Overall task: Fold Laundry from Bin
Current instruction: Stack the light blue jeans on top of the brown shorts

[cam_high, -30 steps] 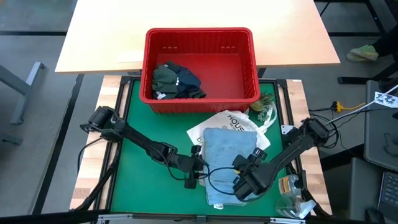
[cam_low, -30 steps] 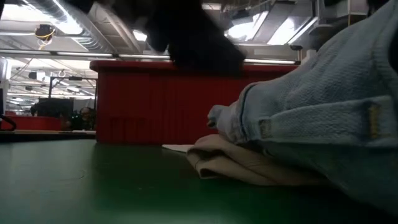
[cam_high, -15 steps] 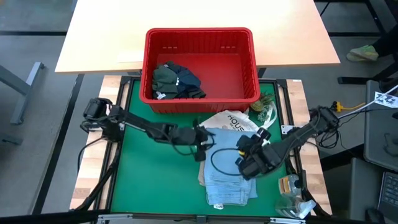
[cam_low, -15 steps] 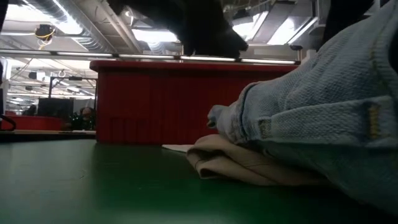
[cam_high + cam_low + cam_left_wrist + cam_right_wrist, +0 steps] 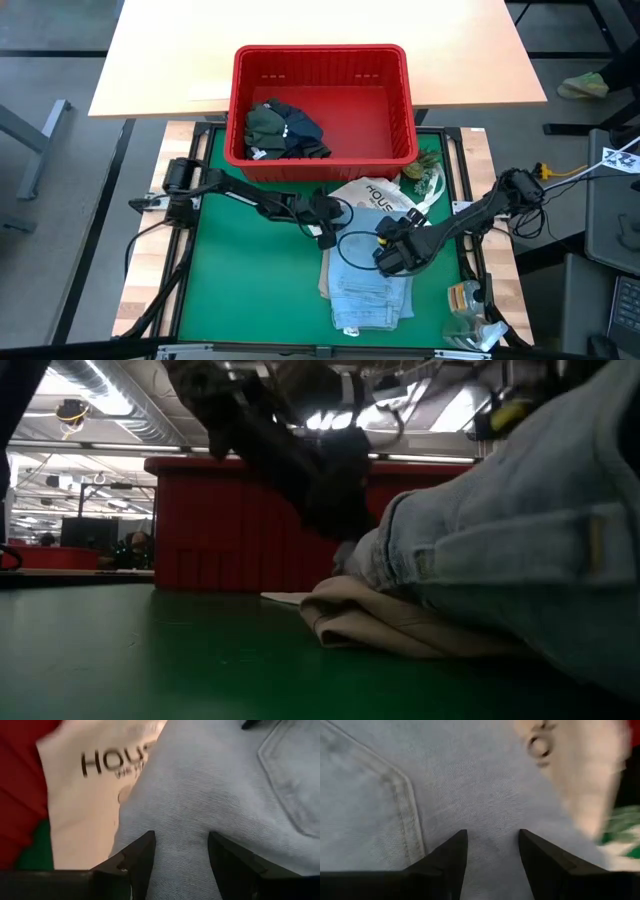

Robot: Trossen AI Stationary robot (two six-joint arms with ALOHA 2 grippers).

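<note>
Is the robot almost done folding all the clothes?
Not yet. A beige garment lies folded on the mat. Both the left gripper and right gripper are open over the light blue denim piece. Dark clothes wait in the red bin.

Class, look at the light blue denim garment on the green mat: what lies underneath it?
Under the light blue denim garment show a white tote bag and a folded beige garment. How far either reaches beneath is covered.
</note>
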